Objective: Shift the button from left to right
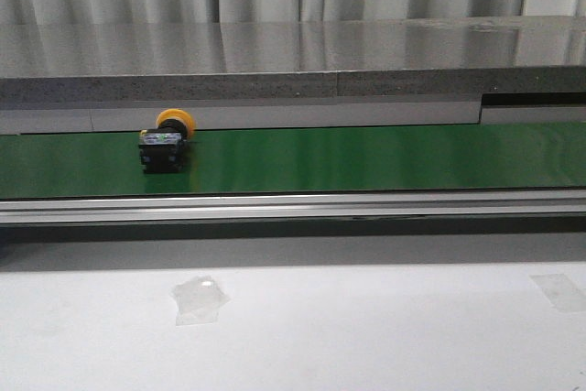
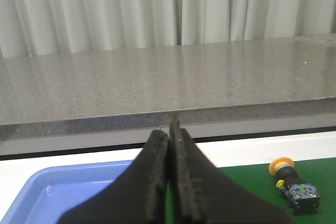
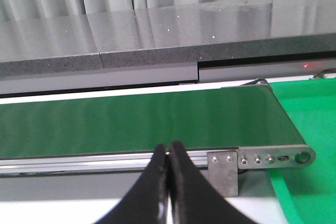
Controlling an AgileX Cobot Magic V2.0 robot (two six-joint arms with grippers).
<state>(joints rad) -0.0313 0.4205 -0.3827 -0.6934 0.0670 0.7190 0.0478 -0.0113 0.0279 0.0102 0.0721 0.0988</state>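
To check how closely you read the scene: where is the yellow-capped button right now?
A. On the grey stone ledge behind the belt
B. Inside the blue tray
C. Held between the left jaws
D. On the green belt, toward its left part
D: the front view shows the button lying on the green belt, left of centre, with nothing gripping it.

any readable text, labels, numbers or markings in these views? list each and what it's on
None readable in any view.
The button has bluish-silver detail on its body, too small and blurred to tell whether it carries print.
The green belt, its metal end bracket and the blue tray show no markings.
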